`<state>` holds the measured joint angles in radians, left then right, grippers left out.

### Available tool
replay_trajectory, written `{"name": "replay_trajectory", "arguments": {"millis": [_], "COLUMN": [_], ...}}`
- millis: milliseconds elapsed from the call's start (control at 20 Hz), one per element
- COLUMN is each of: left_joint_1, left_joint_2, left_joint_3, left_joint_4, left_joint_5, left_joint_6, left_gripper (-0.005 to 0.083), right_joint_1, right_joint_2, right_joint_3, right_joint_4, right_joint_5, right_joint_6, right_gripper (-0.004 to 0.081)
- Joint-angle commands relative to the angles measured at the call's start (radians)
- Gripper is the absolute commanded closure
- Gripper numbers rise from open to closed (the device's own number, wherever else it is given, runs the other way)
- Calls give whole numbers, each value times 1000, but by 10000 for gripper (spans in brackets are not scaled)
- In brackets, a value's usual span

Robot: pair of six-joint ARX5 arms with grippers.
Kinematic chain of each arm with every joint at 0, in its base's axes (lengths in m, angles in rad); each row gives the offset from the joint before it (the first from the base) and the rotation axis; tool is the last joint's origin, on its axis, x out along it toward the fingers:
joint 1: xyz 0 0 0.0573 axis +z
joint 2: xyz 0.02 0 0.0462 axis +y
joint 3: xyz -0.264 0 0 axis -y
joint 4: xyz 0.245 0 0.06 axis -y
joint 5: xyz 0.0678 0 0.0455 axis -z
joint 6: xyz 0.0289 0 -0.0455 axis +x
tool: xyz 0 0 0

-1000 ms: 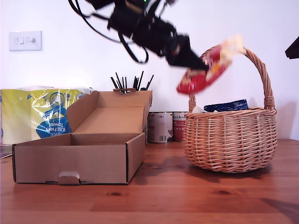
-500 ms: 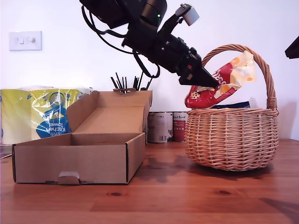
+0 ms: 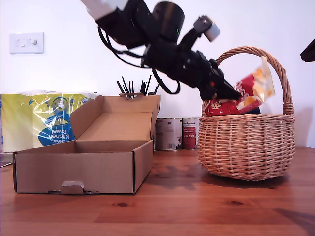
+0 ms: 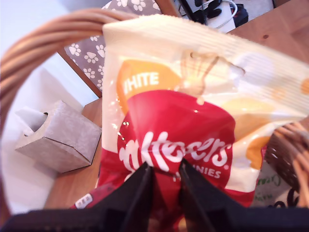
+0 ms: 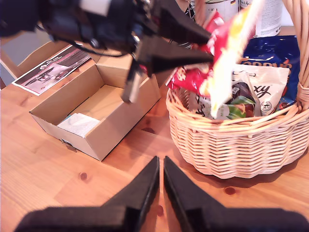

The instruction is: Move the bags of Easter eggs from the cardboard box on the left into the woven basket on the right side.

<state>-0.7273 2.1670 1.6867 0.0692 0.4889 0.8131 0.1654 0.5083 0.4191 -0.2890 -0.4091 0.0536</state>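
One red bag [image 3: 242, 96] hangs pinched in the first gripper [image 3: 230, 94], whose jaws are clamped on its lower red part; the bag juts past the jaw tips, under the arch of the basket [image 3: 246, 147] handle and just above the rim. In the first wrist view the bag [image 4: 193, 130] fills the picture, with the two dark fingers [image 4: 140, 193] closed on it. It is glossy, red below with white lettering, cream and orange above, with a crimped top edge. Other bags lie in the basket [image 5: 231, 140]: a white one [image 5: 256, 92] and a dark blue one [image 5: 268, 55] behind it. The second gripper [image 5: 161, 181] hangs above the table with its jaws drawn nearly together, holding nothing. The box [image 3: 83, 157] stands open towards the exterior view's left, well apart from the basket; the second wrist view shows only a white scrap [image 5: 79, 124] inside. The table [image 3: 172, 211] is brown wood. Two tins [image 3: 176, 133] stand behind, between box and basket, a towel pack [image 3: 37, 120] sits at the exterior view's left, and a light switch [image 3: 26, 43] is on the white wall.
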Motion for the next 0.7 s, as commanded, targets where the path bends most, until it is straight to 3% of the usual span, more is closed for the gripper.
{"name": "replay_trajectory", "arguments": {"millis": [0, 450, 600, 650], "left_joint_1": [-7, -7, -14, -15], "left_joint_2": [70, 85, 82, 77], "left_joint_3": [2, 2, 3, 4], "left_joint_4": [6, -84, -84, -90], "left_joint_5": [-4, -34, -122, -157], "left_joint_6": [-12, -32, -31, -32], "left_gripper": [798, 786, 577, 544], "right_joint_1": [4, 4, 4, 5], "right_joint_2": [-1, -1, -1, -1], "right_joint_3": [15, 15, 15, 15], "right_joint_4": [6, 5, 5, 5], "right_joint_5": [0, 0, 0, 0], "right_joint_6": [1, 1, 1, 1], "right_gripper": [782, 782, 782, 782]}}
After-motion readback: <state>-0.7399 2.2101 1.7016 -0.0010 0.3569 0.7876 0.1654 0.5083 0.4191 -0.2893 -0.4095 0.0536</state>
